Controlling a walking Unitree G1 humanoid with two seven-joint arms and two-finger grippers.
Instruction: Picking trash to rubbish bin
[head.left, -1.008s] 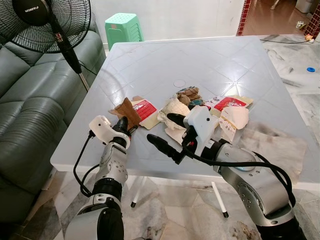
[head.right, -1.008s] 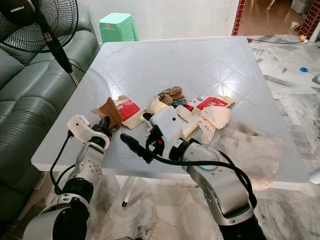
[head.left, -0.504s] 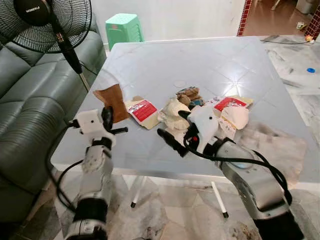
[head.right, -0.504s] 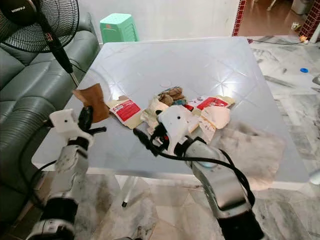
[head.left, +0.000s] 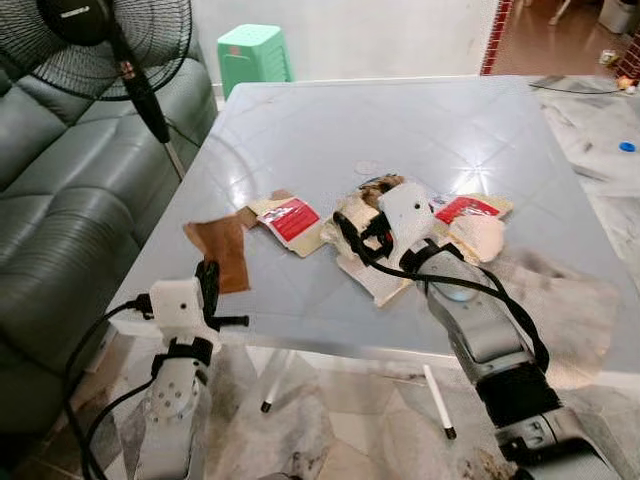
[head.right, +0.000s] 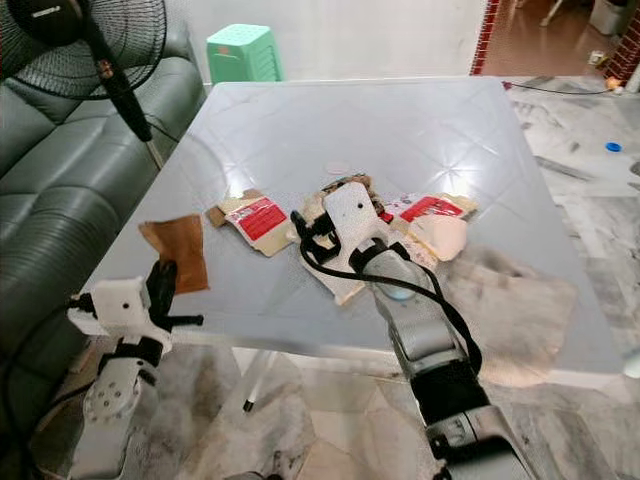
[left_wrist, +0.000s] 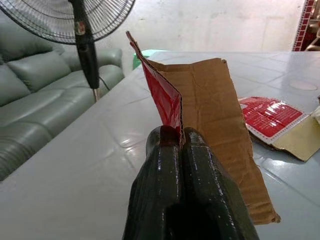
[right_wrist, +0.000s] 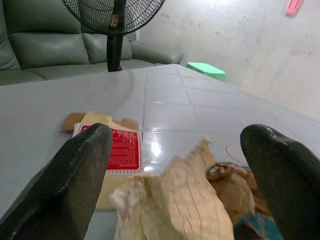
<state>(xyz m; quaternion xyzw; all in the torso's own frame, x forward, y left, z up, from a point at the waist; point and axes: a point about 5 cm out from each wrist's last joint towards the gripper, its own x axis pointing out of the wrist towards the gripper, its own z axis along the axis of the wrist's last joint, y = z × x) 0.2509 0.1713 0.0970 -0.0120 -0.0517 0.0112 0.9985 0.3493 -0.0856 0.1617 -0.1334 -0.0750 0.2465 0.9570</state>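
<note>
A brown cardboard scrap with a red inner face is pinched upright in my left gripper, which is shut on it just off the table's near left edge. My right gripper is open over the trash pile in the middle of the table. Its fingers stand on either side of a crumpled tan paper wad. Beside the wad lies a flattened red-and-tan carton. More wrappers and a red-printed box lie behind my right wrist.
The white table carries a stained sheet at its near right. A standing fan and a grey sofa are on the left, with a green stool beyond the table. Marble floor lies below.
My left gripper has drawn the cardboard scrap back to the table's near left edge. My right gripper has reached forward, still open, into the trash pile around the paper wad.
</note>
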